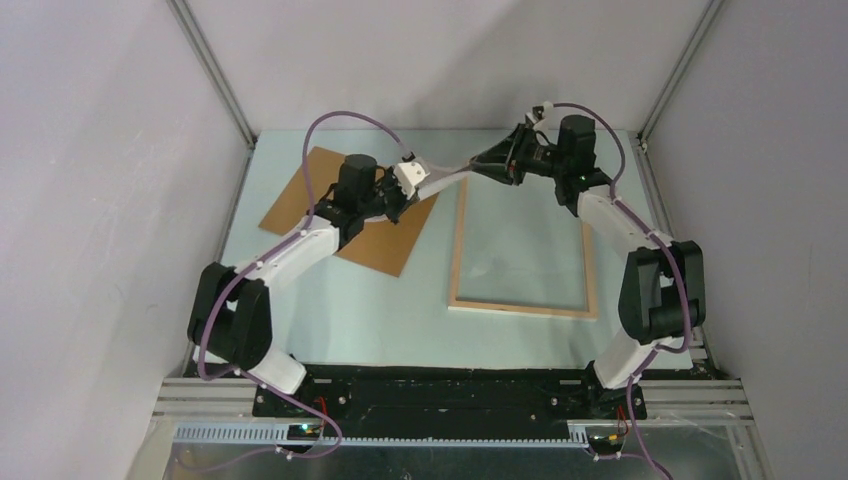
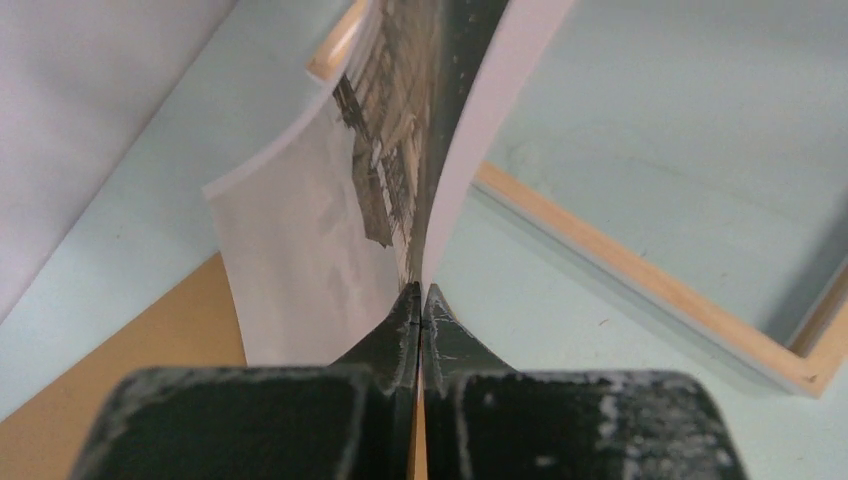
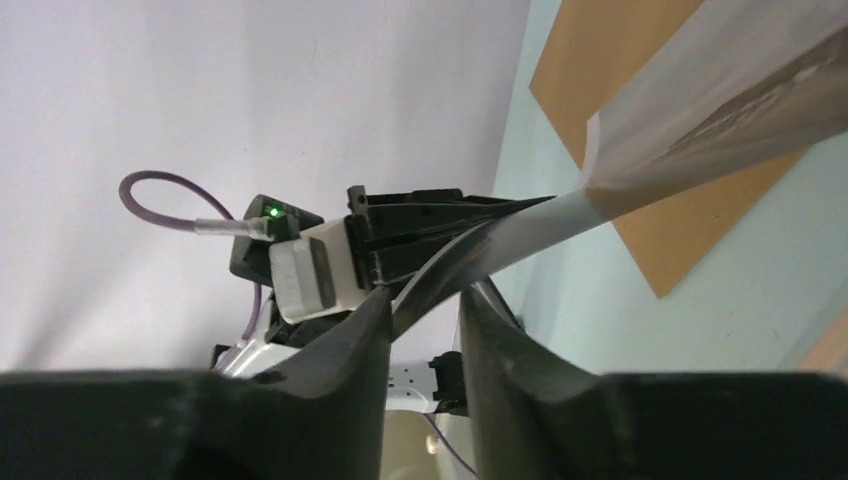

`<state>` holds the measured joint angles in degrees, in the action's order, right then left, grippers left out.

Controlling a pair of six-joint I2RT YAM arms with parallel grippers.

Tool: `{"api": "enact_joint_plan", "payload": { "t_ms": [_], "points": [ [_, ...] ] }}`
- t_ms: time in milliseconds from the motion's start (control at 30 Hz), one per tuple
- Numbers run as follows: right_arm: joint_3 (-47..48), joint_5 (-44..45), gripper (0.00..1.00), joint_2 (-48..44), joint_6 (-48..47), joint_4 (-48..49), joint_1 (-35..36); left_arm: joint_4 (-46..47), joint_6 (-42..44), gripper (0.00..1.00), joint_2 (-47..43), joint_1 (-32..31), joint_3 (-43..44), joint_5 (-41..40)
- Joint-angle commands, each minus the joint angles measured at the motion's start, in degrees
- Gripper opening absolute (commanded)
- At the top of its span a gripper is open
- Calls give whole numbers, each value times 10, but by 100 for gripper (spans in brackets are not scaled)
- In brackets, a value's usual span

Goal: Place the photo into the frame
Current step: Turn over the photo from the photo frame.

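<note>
Your left fingers (image 2: pixel 388 340) pinch the curled white-bordered pier photo (image 2: pixel 300 240) by its edge — your right fingers (image 3: pixel 345 335) stand narrowly apart, with it showing in their gap.

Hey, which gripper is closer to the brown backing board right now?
Left. The left gripper hovers over the backing board at its right edge; the right gripper is farther right, up near the far edge of the frame.

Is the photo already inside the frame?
No, the left gripper pinches the photo up in the air, and the frame lies flat with nothing in it.
</note>
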<state>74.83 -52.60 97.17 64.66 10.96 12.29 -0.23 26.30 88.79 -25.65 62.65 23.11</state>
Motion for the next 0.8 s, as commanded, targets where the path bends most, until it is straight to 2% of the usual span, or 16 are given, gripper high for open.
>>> {"api": "enact_joint_plan", "payload": {
  "t_ms": [0,33,67,133,200,333,567,767],
  "points": [
    [2,-2,51,-54,-15,15,-21,-29,-82,0,-53,-4,55,32],
    [2,-2,59,-58,-17,13,-27,-35,-93,0,-56,-3,70,37],
    [2,0,72,-67,-20,9,-31,-47,-117,0,-60,-4,77,43],
    [2,1,84,-82,-26,5,-44,-58,-159,0,-64,-4,100,53],
    [1,1,90,-99,-31,1,-63,-64,-207,0,-67,-5,122,63],
    [1,-2,93,-140,-40,-5,-112,-76,-296,0,-63,-12,169,77],
    [1,-26,94,-214,-64,-20,-263,-80,-476,0,-34,-21,262,135],
    [1,-73,91,-203,-71,-47,-362,-48,-619,0,-15,-34,306,203]
  ]
}}
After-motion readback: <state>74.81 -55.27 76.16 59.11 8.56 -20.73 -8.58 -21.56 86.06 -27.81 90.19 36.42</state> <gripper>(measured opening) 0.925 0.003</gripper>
